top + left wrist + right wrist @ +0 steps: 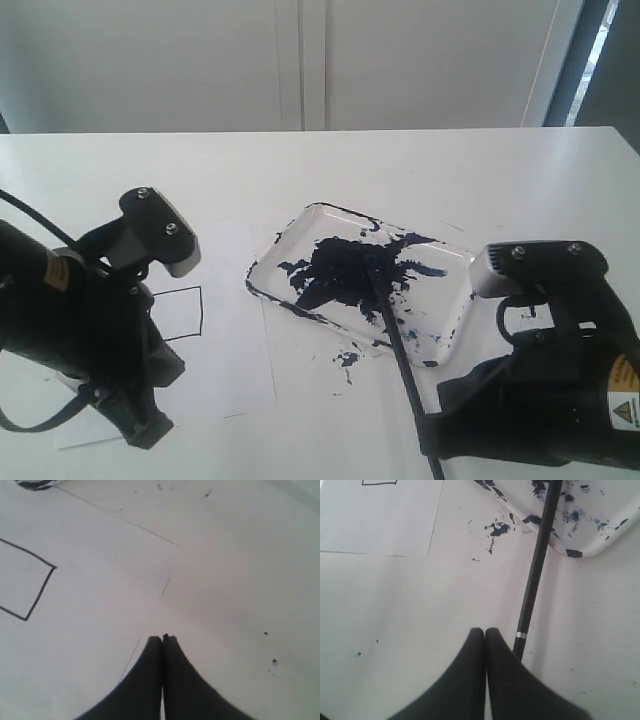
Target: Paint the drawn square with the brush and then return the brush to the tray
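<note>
Left claw (162,639): fingers pressed together, gripping nothing, over the counter (480,180) at the paper's edge, at 8 o'clock in the exterior view.
Square (182,312): thin black outline, unfilled, on the paper (225,350); at 9 o'clock of the tray, partly hidden behind the left arm.
Splatters (347,357): dark blue spots on the counter, just off the tray's 6 o'clock rim.
Tray (445,310): mid-counter, with a big blue-black blotch inside.
Brush (395,335): tip in the blotch, handle running out over the rim toward 5 o'clock, ending by the right arm.
Right claw (485,630): fingers pressed together; the brush handle passes just beside them, not between.
</note>
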Robot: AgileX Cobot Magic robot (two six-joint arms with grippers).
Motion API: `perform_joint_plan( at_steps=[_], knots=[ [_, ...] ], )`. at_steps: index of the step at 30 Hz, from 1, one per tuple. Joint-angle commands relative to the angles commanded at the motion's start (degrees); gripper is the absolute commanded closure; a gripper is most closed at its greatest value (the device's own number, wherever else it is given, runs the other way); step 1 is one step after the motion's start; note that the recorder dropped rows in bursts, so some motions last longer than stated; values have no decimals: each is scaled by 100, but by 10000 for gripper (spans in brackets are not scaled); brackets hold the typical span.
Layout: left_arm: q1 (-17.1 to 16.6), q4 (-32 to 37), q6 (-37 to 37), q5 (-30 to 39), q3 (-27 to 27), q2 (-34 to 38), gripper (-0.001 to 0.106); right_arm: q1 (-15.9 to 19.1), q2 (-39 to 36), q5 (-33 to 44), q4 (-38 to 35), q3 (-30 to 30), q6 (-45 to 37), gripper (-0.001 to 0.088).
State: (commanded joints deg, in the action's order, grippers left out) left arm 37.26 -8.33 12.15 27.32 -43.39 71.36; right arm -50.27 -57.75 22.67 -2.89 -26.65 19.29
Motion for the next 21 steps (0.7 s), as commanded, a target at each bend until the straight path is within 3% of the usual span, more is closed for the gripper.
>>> perform_joint_plan(
  at_steps=[5,13,17,21],
  knots=[
    [-128,-12,16,-21,141,-3,1053,0,-321,-63,0,0,-23,828],
    [-289,73,26,-152,280,-3,1053,0,-1059,-171,0,0,-23,558],
    [-624,35,26,-207,280,-3,1053,0,-1282,-333,0,0,-23,540],
    [-675,3,26,-229,280,-3,1053,0,-1428,-809,0,0,-23,540]
  ],
)
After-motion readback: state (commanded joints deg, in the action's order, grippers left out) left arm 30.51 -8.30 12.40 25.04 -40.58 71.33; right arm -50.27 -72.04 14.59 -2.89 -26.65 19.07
